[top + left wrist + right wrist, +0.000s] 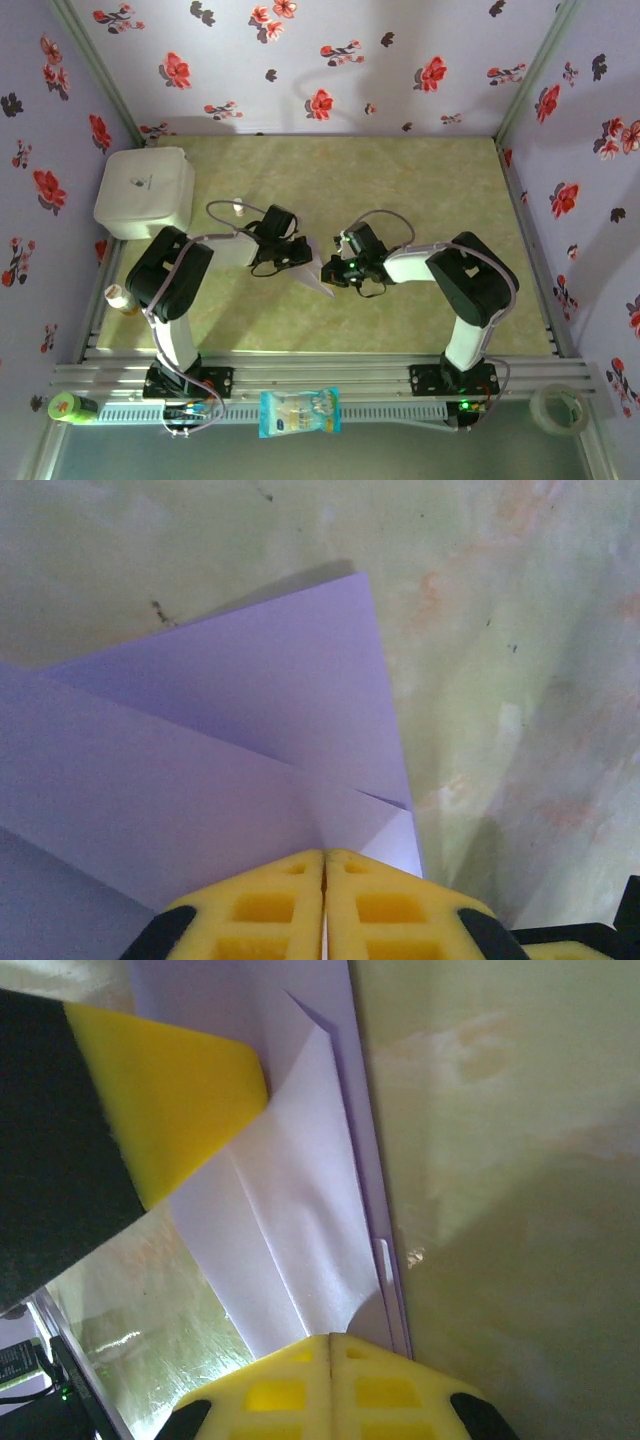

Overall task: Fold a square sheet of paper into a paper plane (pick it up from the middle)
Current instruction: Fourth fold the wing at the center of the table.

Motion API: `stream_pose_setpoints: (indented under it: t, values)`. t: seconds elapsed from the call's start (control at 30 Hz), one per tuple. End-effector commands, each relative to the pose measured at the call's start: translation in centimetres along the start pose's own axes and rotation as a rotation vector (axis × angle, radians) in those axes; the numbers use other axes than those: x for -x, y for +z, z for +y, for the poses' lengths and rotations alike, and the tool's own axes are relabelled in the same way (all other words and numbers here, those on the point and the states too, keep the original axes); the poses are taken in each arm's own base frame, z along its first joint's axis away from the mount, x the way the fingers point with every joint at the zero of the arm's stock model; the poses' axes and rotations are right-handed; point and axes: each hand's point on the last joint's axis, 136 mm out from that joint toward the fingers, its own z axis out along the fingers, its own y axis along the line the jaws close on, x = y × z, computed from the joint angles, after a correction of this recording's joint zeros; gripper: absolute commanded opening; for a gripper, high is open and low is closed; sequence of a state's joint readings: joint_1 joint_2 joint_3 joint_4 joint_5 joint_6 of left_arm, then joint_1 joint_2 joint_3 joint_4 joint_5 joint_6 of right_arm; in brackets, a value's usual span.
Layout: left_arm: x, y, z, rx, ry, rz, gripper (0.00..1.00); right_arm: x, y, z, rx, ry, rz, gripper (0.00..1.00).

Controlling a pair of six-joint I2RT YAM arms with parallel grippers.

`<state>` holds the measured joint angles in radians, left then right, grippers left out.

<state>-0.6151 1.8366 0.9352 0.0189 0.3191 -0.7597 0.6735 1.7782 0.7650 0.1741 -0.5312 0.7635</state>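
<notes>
Meeting at table centre, top view: left gripper [302,256] and right gripper [338,270] tip to tip, folded lilac paper [318,280] between them.
Box, top view: white rounded box [145,190] at 10 o'clock of the paper, well apart.
Left wrist, jaws: yellow fingers [270,905] pressed together at 6 o'clock, pinching the paper's edge.
Right wrist, jaws: yellow fingers [275,1395] closed on the paper at 6 o'clock; left gripper's pad at 10 o'clock, touching the paper.
</notes>
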Motion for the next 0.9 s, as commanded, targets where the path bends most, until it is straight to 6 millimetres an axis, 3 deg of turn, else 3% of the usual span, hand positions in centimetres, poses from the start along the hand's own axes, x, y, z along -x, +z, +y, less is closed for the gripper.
stream_pose_setpoints:
  t: [0.0, 0.13, 0.27, 0.5, 0.73, 0.87]
  values:
    - [-1.7, 1.1, 3.2, 0.083, -0.022, 0.033, 0.08, -0.9, -1.0, -0.2, -0.027, 0.064, 0.039, 0.03]
    - [-2.1, 1.0, 3.4, 0.085, -0.021, 0.038, 0.08, 0.1, -1.5, 2.3, 0.043, 0.047, 0.017, 0.03]
    - [-2.2, 1.0, 3.5, 0.086, -0.022, 0.043, 0.08, 0.9, -0.8, 3.2, 0.061, 0.044, 0.013, 0.03]
    - [-2.2, 1.0, 3.4, 0.081, -0.023, 0.043, 0.08, 1.8, 1.1, 1.8, 0.017, 0.068, 0.014, 0.07]
    - [-2.4, 1.1, 3.8, 0.091, -0.022, 0.049, 0.08, -0.9, 1.2, -1.9, -0.077, 0.105, 0.053, 0.07]
    - [-2.6, 1.1, 4.2, 0.100, -0.029, 0.052, 0.08, -2.5, 0.4, -2.4, -0.067, 0.108, 0.073, 0.07]
